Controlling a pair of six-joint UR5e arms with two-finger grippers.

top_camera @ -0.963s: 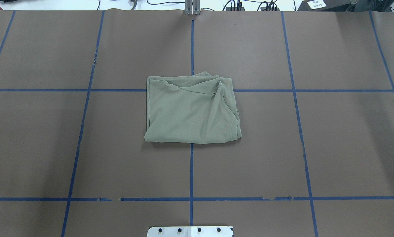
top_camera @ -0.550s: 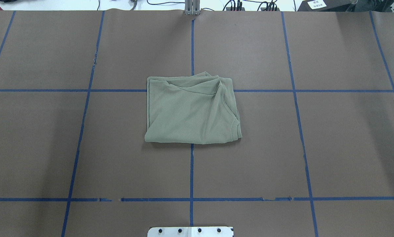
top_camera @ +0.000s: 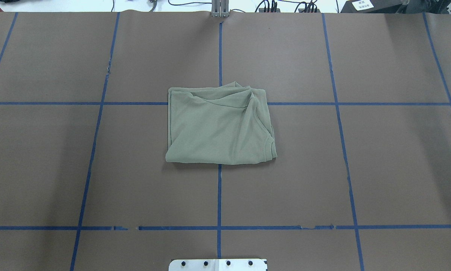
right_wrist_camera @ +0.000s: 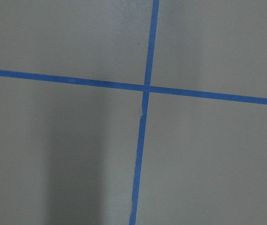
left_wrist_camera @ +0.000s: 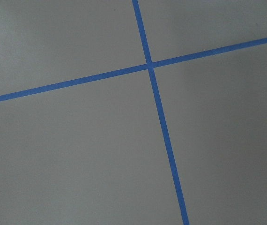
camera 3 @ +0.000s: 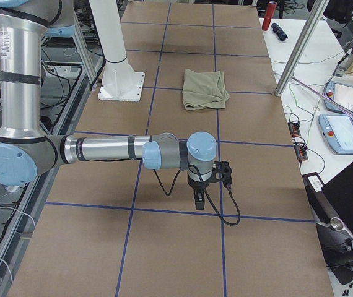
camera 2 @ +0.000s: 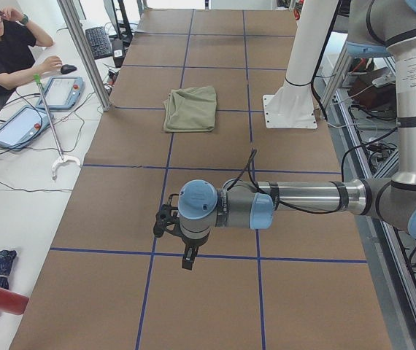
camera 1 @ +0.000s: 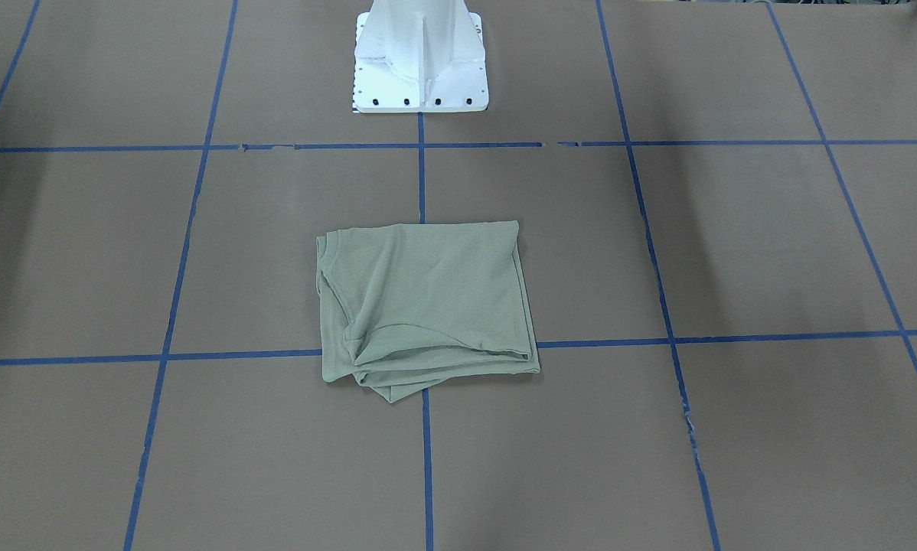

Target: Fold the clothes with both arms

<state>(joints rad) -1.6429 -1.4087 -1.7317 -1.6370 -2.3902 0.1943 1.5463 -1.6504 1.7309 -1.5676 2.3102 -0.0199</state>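
Observation:
The sage-green shirt lies folded into a rough rectangle at the middle of the brown table, its neckline towards the right in the overhead view. It also shows in the front view, the left view and the right view. My left gripper hangs over bare table far from the shirt, pointing down. My right gripper does the same at the other end. Both show only in the side views, so I cannot tell if they are open. Both wrist views show only tape lines.
The white pedestal stands at the robot's side of the table. Blue tape lines grid the brown cover. An operator sits by teach pendants on a side desk. A metal post stands at the far edge.

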